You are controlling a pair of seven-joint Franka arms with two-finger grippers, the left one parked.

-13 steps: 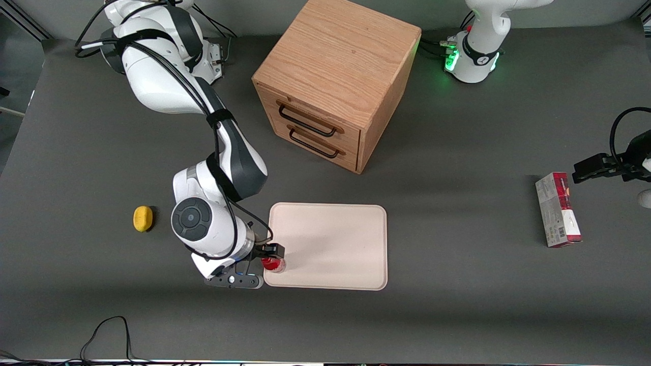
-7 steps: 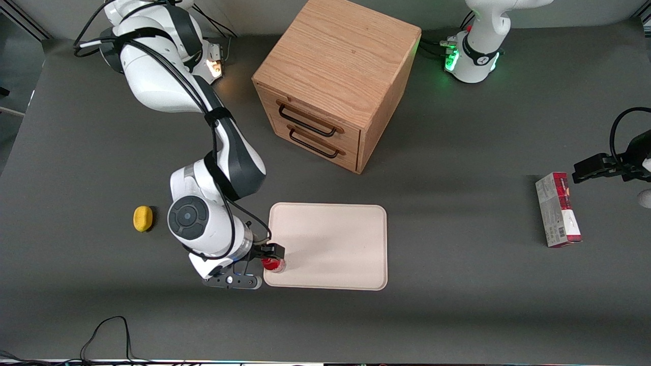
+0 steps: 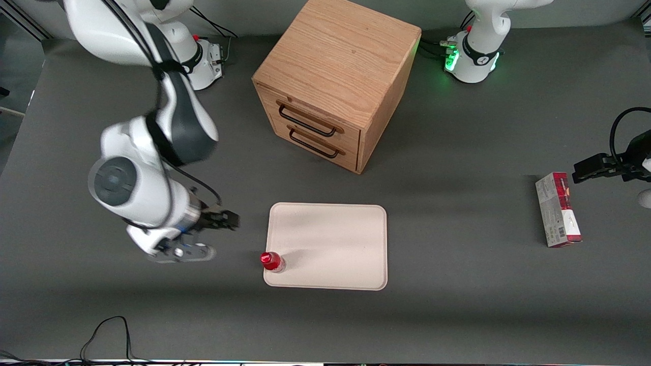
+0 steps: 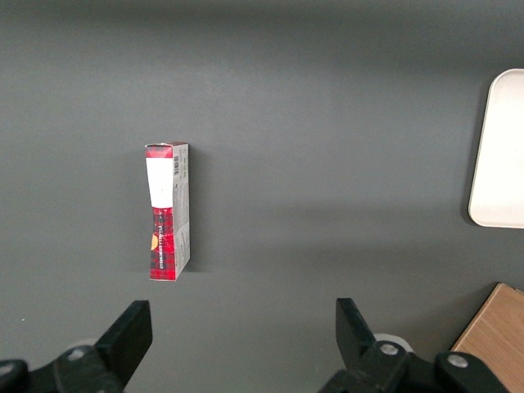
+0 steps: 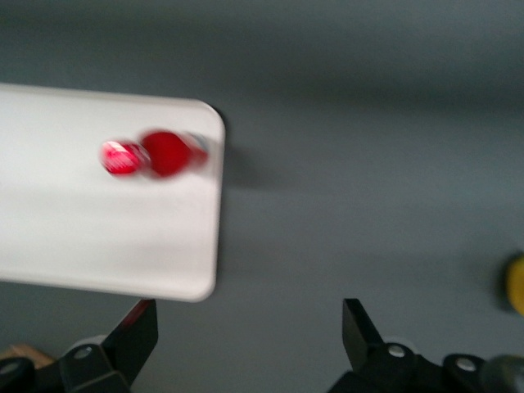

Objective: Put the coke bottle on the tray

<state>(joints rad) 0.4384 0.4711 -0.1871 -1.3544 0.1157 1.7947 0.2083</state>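
The coke bottle [image 3: 272, 261], small and red with a red cap, stands upright on the cream-white tray [image 3: 335, 244], in the tray's corner nearest the front camera at the working arm's end. My gripper [image 3: 231, 220] is open and empty, hovering over the bare table beside the tray, apart from the bottle and toward the working arm's end. In the right wrist view the bottle [image 5: 155, 154] shows on the tray [image 5: 90, 237] close to its rounded corner, and my gripper [image 5: 246, 344] has its fingers spread wide over grey table.
A wooden two-drawer cabinet [image 3: 335, 81] stands farther from the front camera than the tray. A red-and-grey carton box [image 3: 558, 208] lies toward the parked arm's end. A yellow object [image 5: 516, 282] shows in the right wrist view. A black cable [image 3: 109, 330] lies near the table's front edge.
My gripper has let go of the coke bottle and pulled away from the tray toward the working arm's end, rising. The bottle stays standing on the tray corner.
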